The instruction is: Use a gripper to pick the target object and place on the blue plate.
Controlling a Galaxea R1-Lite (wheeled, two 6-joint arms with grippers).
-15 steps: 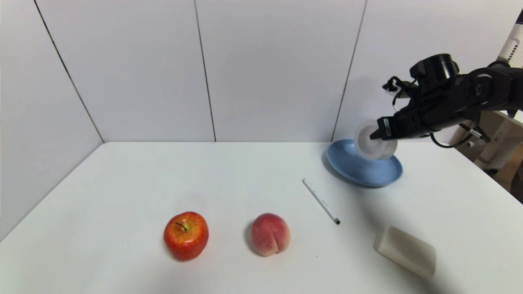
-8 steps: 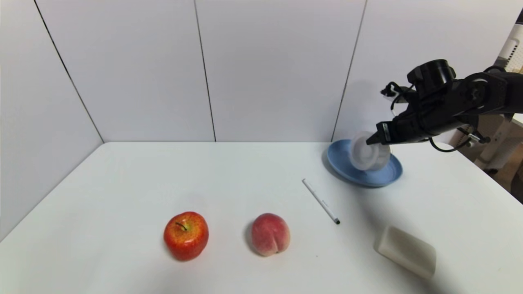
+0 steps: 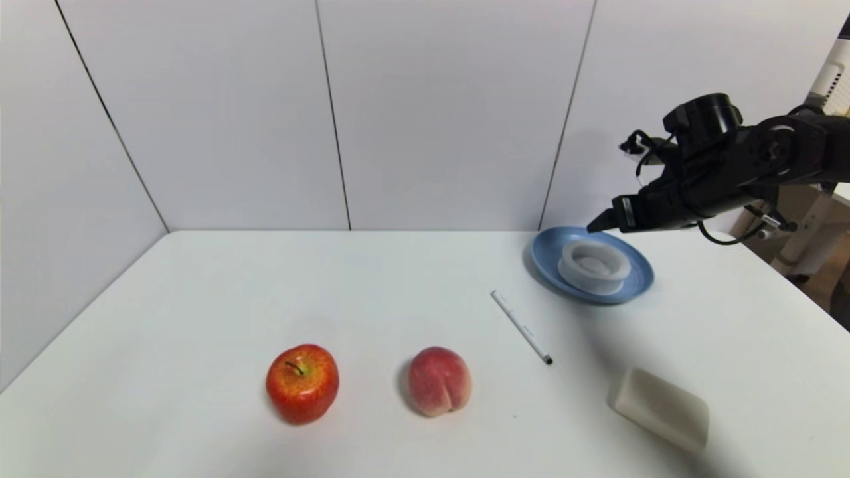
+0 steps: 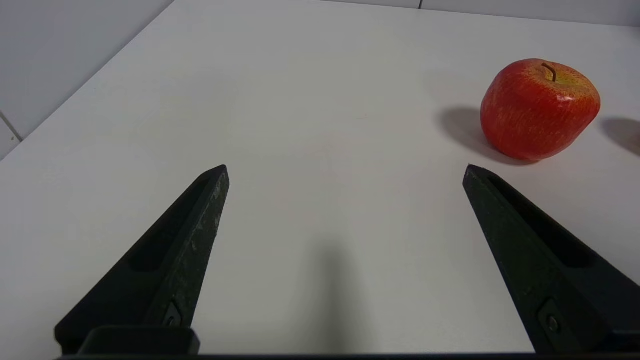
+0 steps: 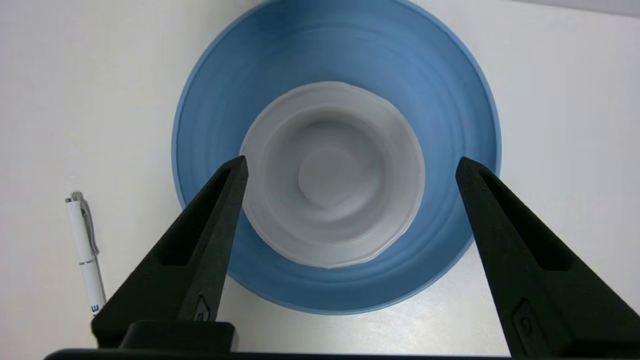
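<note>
**Tub sits on plate, right gripper released above it**

The round, shallow, translucent white plastic tub (image 3: 593, 265) lies flat, open side up, inside the round light-blue plastic plate (image 3: 631, 287) at the far right of the white table (image 3: 372, 292). It sits roughly centred, with blue rim showing all round in the right wrist view, so it looks stable.

The black right gripper (image 3: 595, 226) hangs above the plate's far edge with its pointed fingers (image 5: 210, 235) spread wide. Nothing is between them and they are clear of the tub. The wide spread makes sense: the tub's rim passes freely on a straight lift.

The black left gripper (image 4: 345, 172) is idle, low over bare table near the red apple (image 4: 540, 110), fingers also apart and empty.

Off to the side and not involved: pink peach (image 3: 439, 380), white pen (image 3: 521, 326) just beside the plate, cream rectangular block (image 3: 659, 408).

Judgement: placement looks done and only the retreat remains. Risk is low.
</note>
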